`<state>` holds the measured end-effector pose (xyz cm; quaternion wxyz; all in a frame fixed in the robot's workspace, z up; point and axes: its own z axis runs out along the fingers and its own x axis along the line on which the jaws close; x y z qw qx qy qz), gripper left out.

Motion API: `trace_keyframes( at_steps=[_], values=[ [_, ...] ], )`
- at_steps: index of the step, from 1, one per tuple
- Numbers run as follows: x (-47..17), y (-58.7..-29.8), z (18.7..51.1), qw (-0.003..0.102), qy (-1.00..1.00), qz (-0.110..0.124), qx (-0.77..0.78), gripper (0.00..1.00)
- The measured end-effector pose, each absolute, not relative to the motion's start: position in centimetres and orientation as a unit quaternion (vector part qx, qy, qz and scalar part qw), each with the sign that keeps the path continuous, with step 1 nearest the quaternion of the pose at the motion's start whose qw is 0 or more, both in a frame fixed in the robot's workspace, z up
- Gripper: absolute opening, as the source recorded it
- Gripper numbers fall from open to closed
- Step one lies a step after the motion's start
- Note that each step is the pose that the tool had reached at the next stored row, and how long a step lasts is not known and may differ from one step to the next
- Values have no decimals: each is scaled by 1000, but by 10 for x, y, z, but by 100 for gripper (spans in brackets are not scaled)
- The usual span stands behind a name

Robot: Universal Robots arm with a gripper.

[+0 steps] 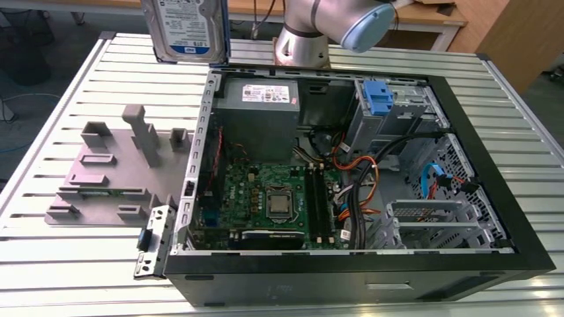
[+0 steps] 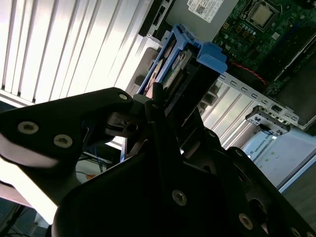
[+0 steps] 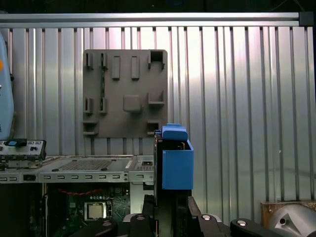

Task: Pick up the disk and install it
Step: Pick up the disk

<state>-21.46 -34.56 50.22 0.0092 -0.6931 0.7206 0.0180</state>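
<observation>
The disk (image 1: 189, 28) hangs upright in the air above the slatted table, just beyond the far corner of the open computer case (image 1: 352, 276) on the exterior view's left. Its white-and-blue label faces the camera. In the second wrist view my gripper (image 2: 157, 101) is shut on the disk (image 2: 183, 52), and black fingers (image 2: 148, 111) clamp its flat faces. In the first wrist view the disk (image 3: 176, 160) stands edge-on over my gripper (image 3: 167, 205), showing a blue rail. Inside the case, the drive cage with a blue latch (image 1: 376, 98) sits at the far right.
A grey power supply box with a white sticker (image 1: 261, 105) fills the case's far left. A grey fixture plate (image 1: 113, 168) with upright pegs lies on the table (image 1: 53, 264) to the case's left. The arm's base (image 1: 304, 43) stands behind the case. Cables cross the case's middle.
</observation>
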Motion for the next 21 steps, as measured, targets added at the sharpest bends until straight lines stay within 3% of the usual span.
trace_keyframes(
  at_steps=[21],
  values=[
    [-188,-346,502,9,721,18,-693,35]
  ],
)
